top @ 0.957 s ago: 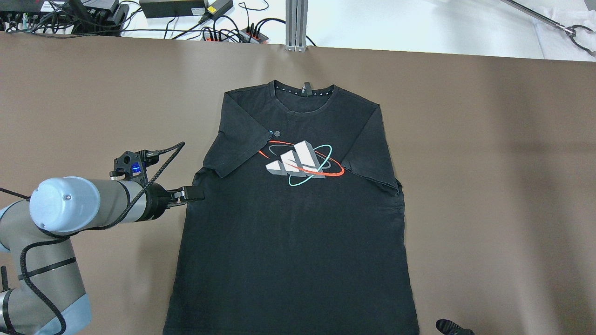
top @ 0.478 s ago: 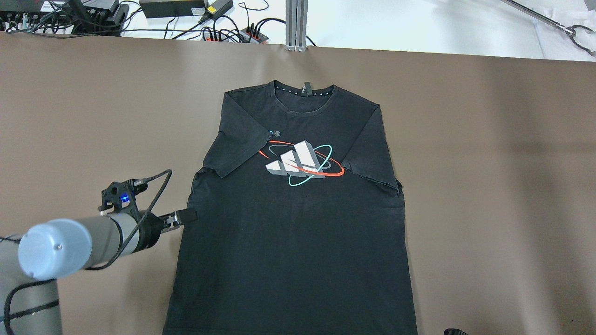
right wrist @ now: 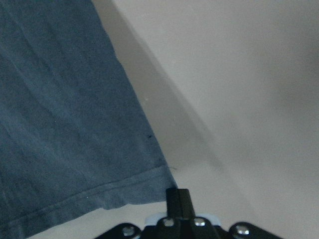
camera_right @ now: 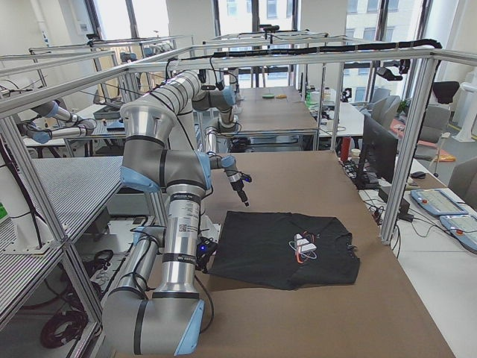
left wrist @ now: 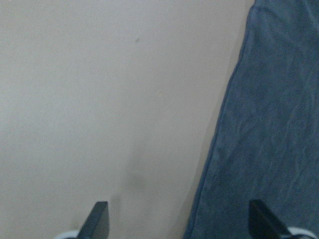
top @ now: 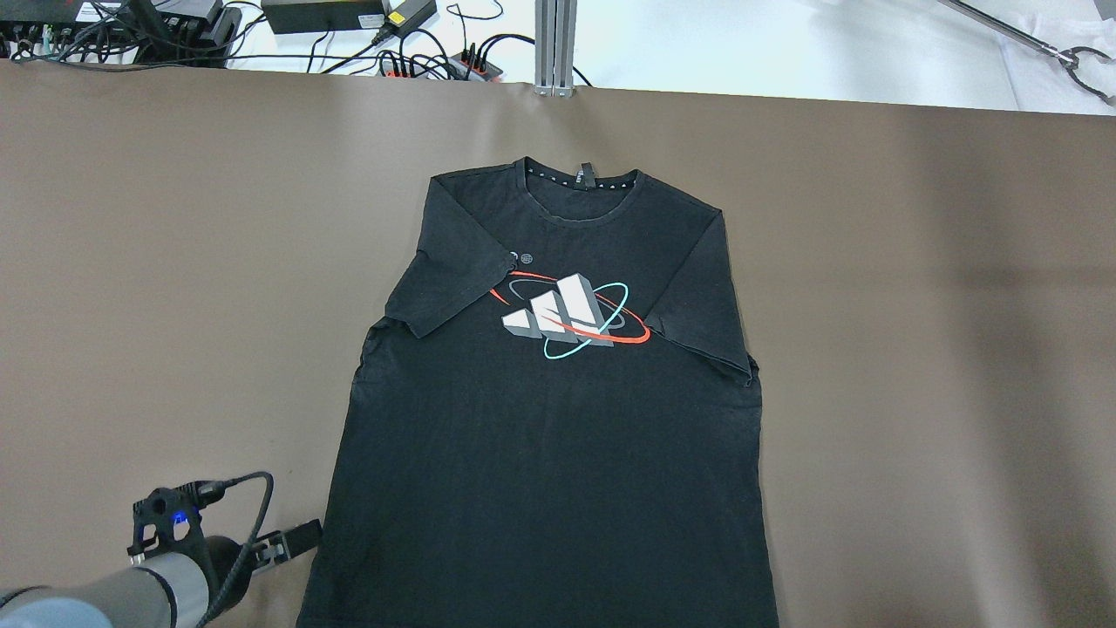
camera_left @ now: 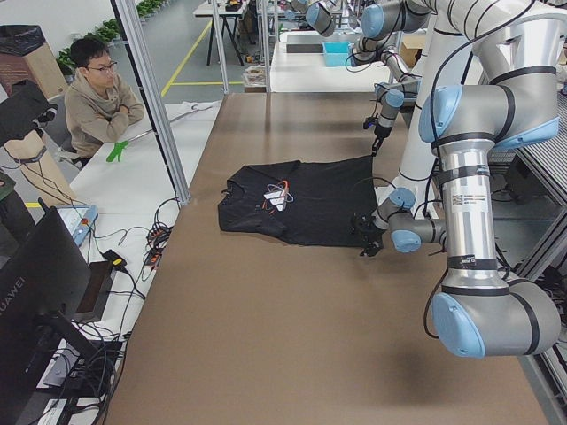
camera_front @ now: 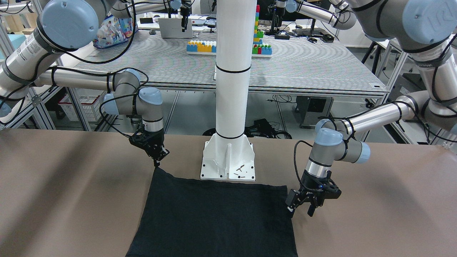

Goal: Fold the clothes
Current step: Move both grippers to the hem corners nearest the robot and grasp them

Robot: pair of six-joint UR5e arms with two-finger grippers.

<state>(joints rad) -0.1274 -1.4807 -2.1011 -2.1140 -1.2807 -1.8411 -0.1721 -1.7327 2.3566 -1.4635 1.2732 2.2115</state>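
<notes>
A black T-shirt (top: 549,471) lies spread flat, front up, in the middle of the brown desk (top: 915,349). Its collar is on the far side from the robot and its hem on the robot's side, just in front of the base of the white post (camera_front: 232,89). On the chest I see a print (top: 571,314) of white and grey bars ringed by a red and a teal oval, and both short sleeves lie against the body of the shirt. The right end effector (camera_front: 156,162) points straight down at one hem corner with its fingers pressed together on that corner, which is drawn into a small peak. Still short of the opposite hem corner, the left end effector (camera_front: 301,211) is above the shirt's side edge, fingers spread wide. In its wrist view the shirt's side edge runs between the two fingertips (left wrist: 98,220) — one over bare desk, the other over fabric. I cannot tell whether they touch the surface. A person (camera_left: 97,97) sits with arms folded at a neighbouring white table, well apart from the shirt.
</notes>
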